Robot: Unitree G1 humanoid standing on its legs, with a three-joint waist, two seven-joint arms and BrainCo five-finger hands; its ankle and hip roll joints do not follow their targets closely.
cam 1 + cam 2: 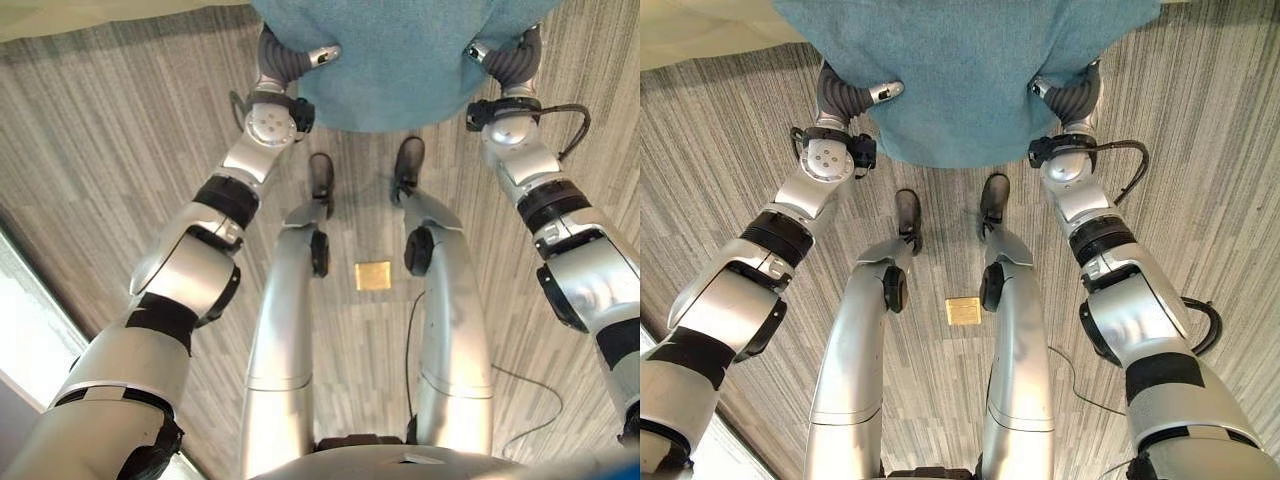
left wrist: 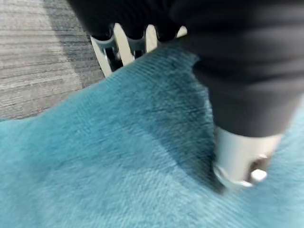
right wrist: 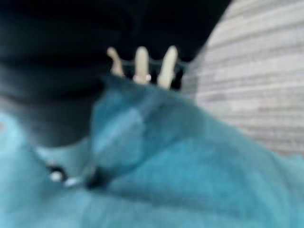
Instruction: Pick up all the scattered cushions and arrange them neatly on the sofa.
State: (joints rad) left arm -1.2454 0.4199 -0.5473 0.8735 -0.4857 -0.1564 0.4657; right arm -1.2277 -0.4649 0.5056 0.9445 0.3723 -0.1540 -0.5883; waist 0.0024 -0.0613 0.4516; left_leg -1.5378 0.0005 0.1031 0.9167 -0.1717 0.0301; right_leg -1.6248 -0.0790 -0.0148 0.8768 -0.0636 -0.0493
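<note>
A large teal towel (image 1: 400, 60) hangs in front of me above the floor, held at its near edge by both hands. My left hand (image 1: 288, 62) grips its left corner, thumb (image 2: 242, 161) pressed on top and fingers (image 2: 124, 45) curled beneath the edge. At the right corner my right hand (image 1: 508, 58) takes the towel the same way, its fingers (image 3: 142, 64) under the fabric and the thumb (image 3: 61, 166) on the upper face. The far part of the towel runs out of the top of both eye views.
Grey striped carpet (image 1: 120, 130) lies all around. A small brass floor plate (image 1: 373, 275) is set in it below the towel. A pale surface (image 1: 80, 15) shows at the far left and a bright edge (image 1: 20, 330) along the left side.
</note>
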